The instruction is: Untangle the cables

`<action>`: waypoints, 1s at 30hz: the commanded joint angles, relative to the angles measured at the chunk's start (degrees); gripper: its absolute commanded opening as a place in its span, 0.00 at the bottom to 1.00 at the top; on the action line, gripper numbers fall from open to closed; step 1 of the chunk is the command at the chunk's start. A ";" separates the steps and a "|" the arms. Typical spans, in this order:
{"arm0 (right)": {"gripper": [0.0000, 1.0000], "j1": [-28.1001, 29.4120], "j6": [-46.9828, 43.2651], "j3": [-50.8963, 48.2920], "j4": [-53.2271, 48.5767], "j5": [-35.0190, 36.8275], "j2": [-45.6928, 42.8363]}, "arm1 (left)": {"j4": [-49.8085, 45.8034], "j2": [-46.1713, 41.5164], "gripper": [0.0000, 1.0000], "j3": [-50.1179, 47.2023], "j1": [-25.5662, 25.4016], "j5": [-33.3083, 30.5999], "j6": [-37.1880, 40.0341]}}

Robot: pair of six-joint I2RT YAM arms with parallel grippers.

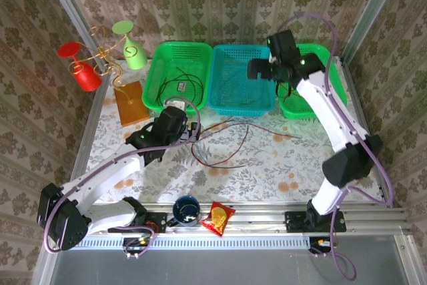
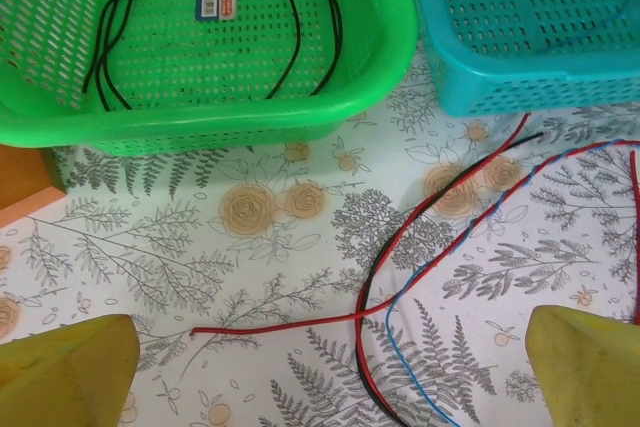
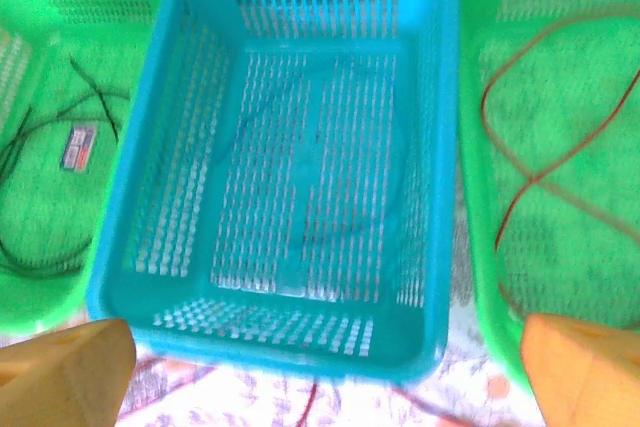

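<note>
- Yellow fingertip pads fill the near corners of the left wrist view. The left gripper [image 2: 330,372] hovers over the floral-patterned worktop [image 2: 150,247] with its jaws released and nothing between them.
- The right gripper [image 3: 325,372] is poised above the turquoise perforated plastic basket [image 3: 280,352]. Its jaws are likewise released and hold nothing.
- Task items on the worktop: a loose tangle of thin red, black and blue cables [image 2: 395,247] lies just near of the baskets, between the two arms.
- Task items already in baskets:
  - A black cable [image 2: 297,32] lies coiled in the left green perforated plastic basket [image 2: 250,122].
  - A red cable [image 3: 533,182] loops and crosses itself in the right green basket [image 3: 475,247].
- Step in hand (judged): choosing one strand from the worktop tangle for the left jaws.
- Recommended grasp point: the free red end [image 2: 195,330] at the left of the tangle, which lies apart from every other strand.
- Grasp procedure:
  - Centre the jaws across the strand.
  - Descend until both pads straddle it.
  - Clench fully, because the wire is thin and could slip through a partial grip.
- Draw procedure:
  - Draw the strand along its own line, low and slow.
  - The blue cable appears twisted round a red one farther right, and the black cable runs tight beside the red.
  - A quick pull would therefore likely drag the whole bundle.
- Handling note (judged): the cables look limp and light, holding soft curves with no kinks.
</note>
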 commanded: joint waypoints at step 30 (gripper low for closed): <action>0.53 15.76 26.93 -59.75 29.55 -19.17 -12.92 | 5.15 -0.12 1.00 -12.49 -9.17 0.02 -7.42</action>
